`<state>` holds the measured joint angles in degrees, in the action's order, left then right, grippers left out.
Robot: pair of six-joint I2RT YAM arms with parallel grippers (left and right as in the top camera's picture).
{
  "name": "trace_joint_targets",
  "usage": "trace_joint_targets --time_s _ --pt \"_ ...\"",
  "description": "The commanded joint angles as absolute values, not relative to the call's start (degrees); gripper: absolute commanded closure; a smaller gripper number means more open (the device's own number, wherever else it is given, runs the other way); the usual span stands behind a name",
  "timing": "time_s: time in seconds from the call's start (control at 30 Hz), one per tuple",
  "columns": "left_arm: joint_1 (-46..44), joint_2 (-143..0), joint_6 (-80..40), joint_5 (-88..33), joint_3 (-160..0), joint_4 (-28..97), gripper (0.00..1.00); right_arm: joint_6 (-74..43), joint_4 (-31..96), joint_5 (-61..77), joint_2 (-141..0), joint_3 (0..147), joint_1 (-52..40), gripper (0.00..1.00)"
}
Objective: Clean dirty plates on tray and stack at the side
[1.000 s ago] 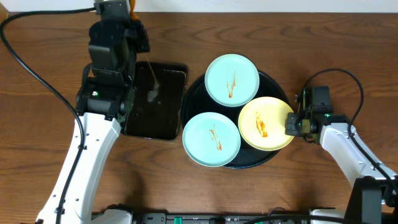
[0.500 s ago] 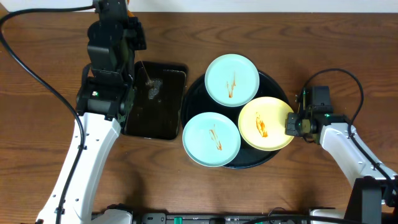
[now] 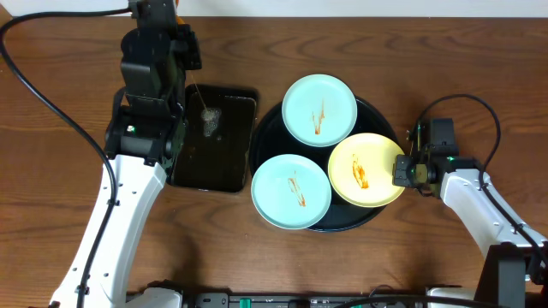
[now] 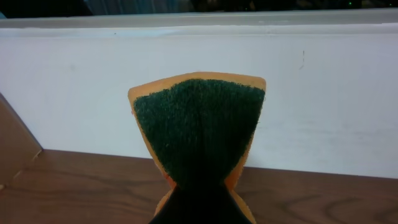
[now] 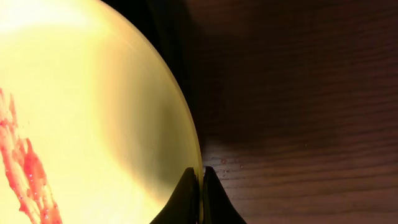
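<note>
Three smeared plates lie on the round black tray (image 3: 259,137): a mint-blue plate (image 3: 319,109) at the back, another mint-blue plate (image 3: 291,191) at the front, and a pale yellow plate (image 3: 364,169) at the right. My right gripper (image 3: 401,169) is shut on the yellow plate's right rim; the right wrist view shows the gripper (image 5: 202,177) pinching the rim of the plate (image 5: 93,112). My left gripper (image 4: 200,190) is shut on an orange sponge with a green scouring face (image 4: 199,130). It is raised above the table's far left (image 3: 161,17).
A smaller rectangular black tray (image 3: 214,158) lies left of the round tray, with a wet splash (image 3: 209,120) in it and a thin drip line above. Bare wood tabletop (image 3: 445,68) lies to the right. A white wall (image 4: 311,93) faces the left wrist camera.
My left arm has barely moved with the sponge. The drip line over the rectangular tray has moved. The right arm and the plates have not moved.
</note>
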<state>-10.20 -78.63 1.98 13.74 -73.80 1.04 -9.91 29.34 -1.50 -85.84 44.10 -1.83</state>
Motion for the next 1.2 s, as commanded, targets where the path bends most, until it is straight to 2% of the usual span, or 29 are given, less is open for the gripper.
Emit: trace_joint_targets --time_s 0.0,0.27,0.47,0.57,0.83,1.0,1.17 --pt "-10.1 -77.4 2.8 14.7 -73.8 0.6 0.93 -9.1 30.0 -3.2 -86.6 44.1 -1.5 0.99" --pt "-10.1 -77.4 2.0 14.6 -73.8 4.1 0.93 -9.2 30.0 -3.1 -86.6 44.1 -1.5 0.99" --pt "-10.1 -78.8 -10.1 14.6 -72.8 31.2 0.93 -9.2 30.0 -3.1 -86.6 44.1 -1.5 0.99" --pt "-10.1 -82.2 -13.9 13.5 -71.8 39.8 0.93 -9.2 30.0 -3.1 -86.6 44.1 -1.5 0.99" --pt "-10.1 -90.9 -13.8 3.8 -71.6 42.8 0.93 -9.2 30.2 -2.9 -86.6 44.1 -1.5 0.99" --pt "-10.1 -91.5 -13.8 2.6 -71.6 42.8 0.93 -9.1 30.7 -2.9 -86.6 44.1 -1.5 0.99" --pt "-10.1 -91.5 -13.2 -5.6 -71.7 43.2 0.93 -9.2 30.7 -2.9 -86.6 44.1 -1.5 0.99"
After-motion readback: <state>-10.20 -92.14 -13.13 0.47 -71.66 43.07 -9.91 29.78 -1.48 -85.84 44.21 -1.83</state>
